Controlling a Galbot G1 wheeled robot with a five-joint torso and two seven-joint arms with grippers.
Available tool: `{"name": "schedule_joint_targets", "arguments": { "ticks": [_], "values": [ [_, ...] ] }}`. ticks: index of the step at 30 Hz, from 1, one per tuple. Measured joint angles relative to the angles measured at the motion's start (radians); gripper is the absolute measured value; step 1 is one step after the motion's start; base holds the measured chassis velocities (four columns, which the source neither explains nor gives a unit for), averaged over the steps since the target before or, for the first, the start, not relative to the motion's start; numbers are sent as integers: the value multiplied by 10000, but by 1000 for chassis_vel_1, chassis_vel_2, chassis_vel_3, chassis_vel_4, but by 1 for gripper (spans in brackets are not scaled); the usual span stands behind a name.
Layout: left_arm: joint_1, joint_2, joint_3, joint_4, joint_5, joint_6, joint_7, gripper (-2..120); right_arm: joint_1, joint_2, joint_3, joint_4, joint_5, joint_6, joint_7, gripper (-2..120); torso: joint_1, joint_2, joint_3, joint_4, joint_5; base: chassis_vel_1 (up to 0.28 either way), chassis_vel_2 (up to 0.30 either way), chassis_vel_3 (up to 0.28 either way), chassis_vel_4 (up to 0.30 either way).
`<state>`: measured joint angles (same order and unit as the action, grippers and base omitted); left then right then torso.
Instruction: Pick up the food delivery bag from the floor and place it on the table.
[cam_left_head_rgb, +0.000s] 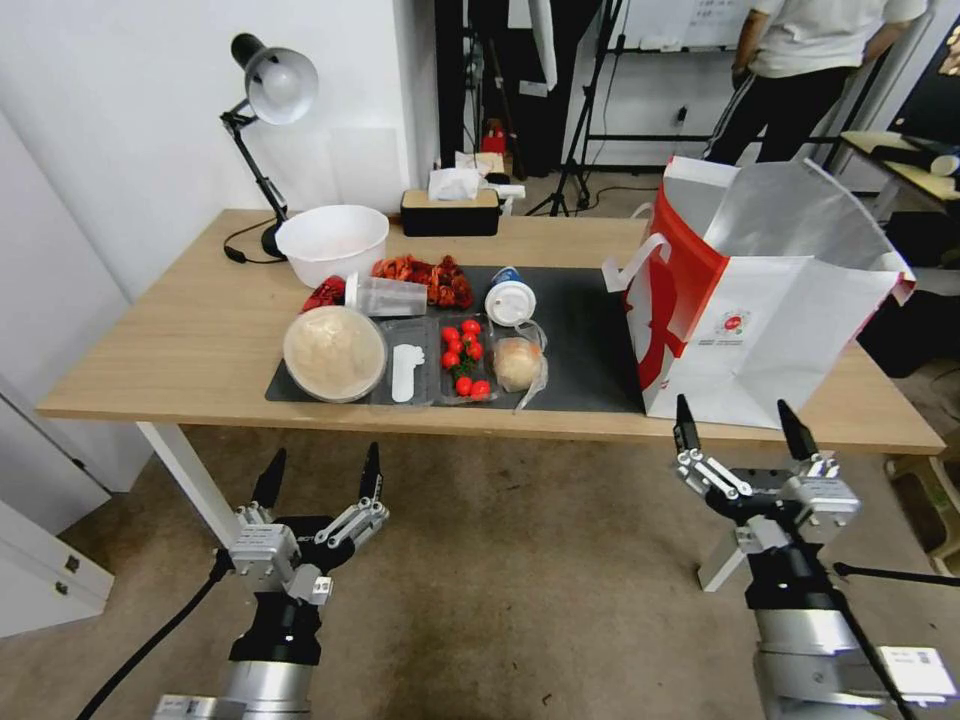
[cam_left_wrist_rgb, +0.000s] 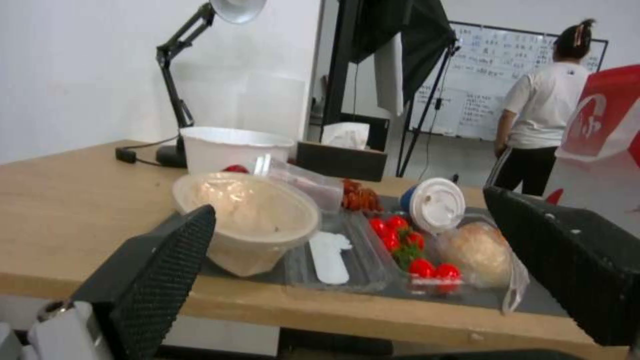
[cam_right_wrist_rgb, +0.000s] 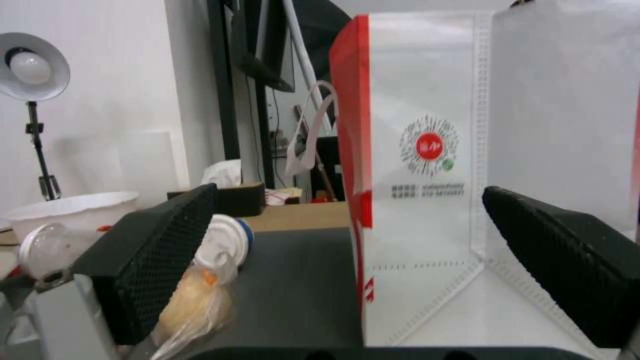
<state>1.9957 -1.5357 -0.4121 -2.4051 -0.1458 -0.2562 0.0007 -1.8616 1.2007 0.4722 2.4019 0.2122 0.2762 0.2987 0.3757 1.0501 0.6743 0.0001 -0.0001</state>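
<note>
Table (cam_left_head_rgb: 180, 340): light-wood top on white legs, running across the head view from 9 to 3 o'clock, above the floor (cam_left_head_rgb: 520, 560), a worn beige-brown carpet with dark stains.
Dark grey mat (cam_left_head_rgb: 580, 350): lies along the middle of the tabletop; its right end reaches under the bag.
Food delivery bag (cam_left_head_rgb: 780, 350): upright on the table's right end, at about 2 o'clock in the head view, mouth open, silver foil lining showing, red side panel facing the food, white front with a small red round logo, white strap handle (cam_left_head_rgb: 632, 262) hanging off the red side.
Left gripper (cam_left_head_rgb: 320, 480): low at 7 o'clock, over the carpet just short of the table's near edge, jaws released, holding nothing.
Right gripper (cam_left_head_rgb: 740, 425): at 4 o'clock, just before the bag's white front, jaws spread wide and empty; whether a fingertip touches the paper, I cannot tell.
White bowl (cam_left_head_rgb: 332, 240): at 11 o'clock, beside the black desk lamp (cam_left_head_rgb: 270, 110).
Lidded round container (cam_left_head_rgb: 334, 352): on the mat's left end.
Tissue box (cam_left_head_rgb: 450, 212): at the table's far edge, near 12 o'clock.
Cup with white lid (cam_left_head_rgb: 511, 300): lying on the mat, centre.
Bun in clear plastic (cam_left_head_rgb: 518, 362): just below the cup.
Cherry tomatoes (cam_left_head_rgb: 463, 358): in a clear tray, left of the bun.
</note>
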Motion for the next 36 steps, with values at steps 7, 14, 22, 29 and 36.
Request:
{"name": "schedule_joint_targets", "arguments": {
  "ticks": [7,14,22,29,36],
  "values": [
    [-117,-199,307,412,319,-80,-87,100,234,277,-557,-762,-227,335,-51,100,0,-1,0,-1,0,0,0,0,0],
    [-366,-303,378,887,464,-193,-220,100,543,716,-1147,-1853,-522,667,-27,100,1,-2,0,-1,1,0,0,0,0],
    [-625,-340,371,1066,491,-228,-299,100,493,854,-1395,-2085,-798,814,-29,100,1,-2,0,-1,0,0,0,0,0],
    [-779,-318,343,1076,486,-271,-338,100,432,951,-1423,-2104,-907,878,-6,100,1,-2,1,0,1,0,0,0,0],
    [-815,-208,271,1031,473,-272,-329,100,342,1049,-1420,-2166,-1107,1028,-6,100,1,-1,0,-1,1,0,0,0,0]
  ]
}}
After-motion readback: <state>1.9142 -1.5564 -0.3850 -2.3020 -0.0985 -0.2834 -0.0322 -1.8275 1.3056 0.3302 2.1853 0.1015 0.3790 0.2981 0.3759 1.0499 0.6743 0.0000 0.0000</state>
